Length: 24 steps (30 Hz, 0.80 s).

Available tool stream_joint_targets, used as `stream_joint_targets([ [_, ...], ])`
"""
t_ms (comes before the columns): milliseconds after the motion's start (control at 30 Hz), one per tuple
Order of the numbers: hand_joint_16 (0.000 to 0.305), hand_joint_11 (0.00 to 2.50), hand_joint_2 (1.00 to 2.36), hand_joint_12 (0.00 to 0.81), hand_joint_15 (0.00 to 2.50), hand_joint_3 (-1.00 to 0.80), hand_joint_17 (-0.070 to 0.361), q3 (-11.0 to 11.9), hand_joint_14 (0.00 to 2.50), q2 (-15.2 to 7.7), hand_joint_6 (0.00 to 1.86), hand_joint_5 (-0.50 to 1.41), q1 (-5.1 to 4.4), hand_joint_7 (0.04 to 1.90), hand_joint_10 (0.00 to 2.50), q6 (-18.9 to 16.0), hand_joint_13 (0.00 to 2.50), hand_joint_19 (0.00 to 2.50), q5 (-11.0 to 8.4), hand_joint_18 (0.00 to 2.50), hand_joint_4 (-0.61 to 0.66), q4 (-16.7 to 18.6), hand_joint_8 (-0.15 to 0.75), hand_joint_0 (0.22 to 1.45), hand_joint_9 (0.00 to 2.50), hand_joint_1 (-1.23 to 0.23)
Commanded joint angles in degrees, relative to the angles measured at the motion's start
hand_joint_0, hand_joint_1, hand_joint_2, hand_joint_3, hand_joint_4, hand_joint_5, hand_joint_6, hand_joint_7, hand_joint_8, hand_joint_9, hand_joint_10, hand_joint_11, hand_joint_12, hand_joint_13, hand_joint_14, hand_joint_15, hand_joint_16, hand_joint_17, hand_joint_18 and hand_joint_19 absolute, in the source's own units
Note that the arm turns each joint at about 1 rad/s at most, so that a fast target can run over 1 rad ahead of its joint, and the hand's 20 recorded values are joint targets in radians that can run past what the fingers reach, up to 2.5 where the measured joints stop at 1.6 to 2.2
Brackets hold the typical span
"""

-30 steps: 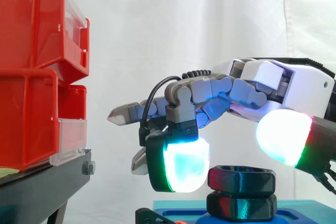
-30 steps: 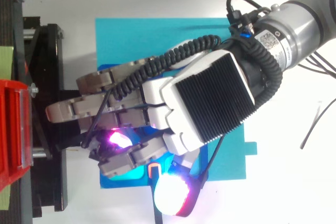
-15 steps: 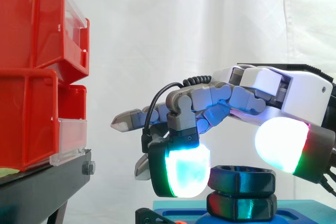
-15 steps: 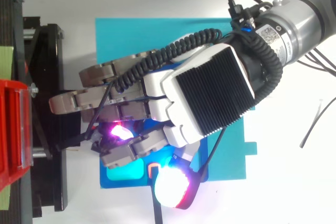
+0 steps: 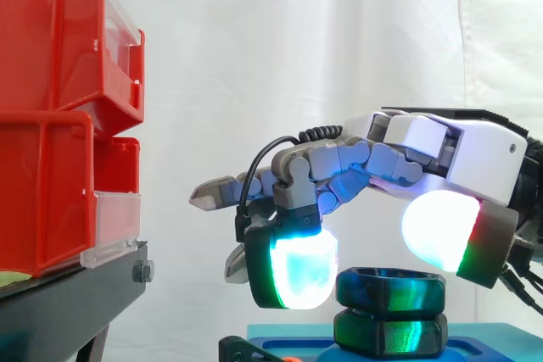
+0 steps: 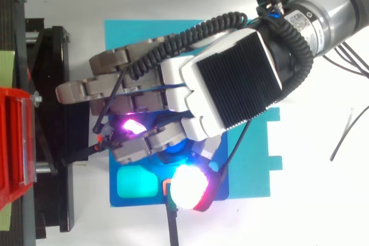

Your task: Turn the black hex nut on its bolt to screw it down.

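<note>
Slippage looms: the robot hand (image 5: pixel 441 146), loosely spread over the black hex nut (image 5: pixel 390 288) rather than pinching it, may twist without turning it.

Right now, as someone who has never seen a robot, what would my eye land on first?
The white and grey robot hand, glowing cyan and white, hangs just above the black hex nut at the lower right of the side view. On the left, stacked red plastic bins sit on a black stand before the white curtain.
</note>
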<state>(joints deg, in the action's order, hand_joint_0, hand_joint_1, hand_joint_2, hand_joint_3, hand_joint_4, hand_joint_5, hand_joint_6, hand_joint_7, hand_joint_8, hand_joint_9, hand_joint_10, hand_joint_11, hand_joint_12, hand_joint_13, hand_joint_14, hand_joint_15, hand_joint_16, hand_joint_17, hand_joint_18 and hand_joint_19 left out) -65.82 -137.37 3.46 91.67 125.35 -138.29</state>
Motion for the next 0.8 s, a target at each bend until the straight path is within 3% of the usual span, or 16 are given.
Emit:
stream_joint_targets([
  [0,0.052,0.04,1.0,0.342,0.0,-0.5,0.116,-0.01,0.0,0.0,0.5,-0.02,0.59,1.5,0.0,0.0,0.51,0.57,0.51,0.57,0.13,0.13,0.213,0.47,0.89,-0.04],
  [200,0.052,0.03,1.0,0.343,0.0,-0.5,0.116,-0.01,0.0,0.0,0.5,-0.02,2.17,1.5,0.0,-0.08,0.51,0.57,2.0,0.57,0.14,1.62,0.213,0.47,0.89,-0.04],
  [400,0.051,0.04,1.0,0.343,0.0,-0.5,0.116,0.08,0.0,0.09,0.5,-0.02,2.61,1.49,0.0,-0.44,0.51,0.57,3.76,0.57,0.14,2.59,0.217,0.47,0.89,-0.04],
  [667,0.053,0.04,1.0,0.347,0.0,-0.5,0.118,0.52,0.0,0.09,0.5,-0.03,0.85,1.44,0.0,-1.49,0.5,0.56,3.76,0.57,0.15,3.29,0.218,0.46,0.88,-0.03],
  [733,0.052,0.03,1.0,0.347,0.0,-0.5,0.118,0.52,0.0,0.0,0.5,-0.03,-0.38,1.43,0.0,-1.49,0.5,0.57,2.79,0.57,0.15,3.29,0.213,0.46,0.88,-0.03],
  [767,0.053,0.03,1.0,0.347,0.0,-0.5,0.118,0.52,0.0,0.09,0.5,-0.03,-0.56,1.43,0.0,-1.49,0.5,0.57,2.62,0.57,0.15,3.29,0.215,0.46,0.88,-0.03],
])
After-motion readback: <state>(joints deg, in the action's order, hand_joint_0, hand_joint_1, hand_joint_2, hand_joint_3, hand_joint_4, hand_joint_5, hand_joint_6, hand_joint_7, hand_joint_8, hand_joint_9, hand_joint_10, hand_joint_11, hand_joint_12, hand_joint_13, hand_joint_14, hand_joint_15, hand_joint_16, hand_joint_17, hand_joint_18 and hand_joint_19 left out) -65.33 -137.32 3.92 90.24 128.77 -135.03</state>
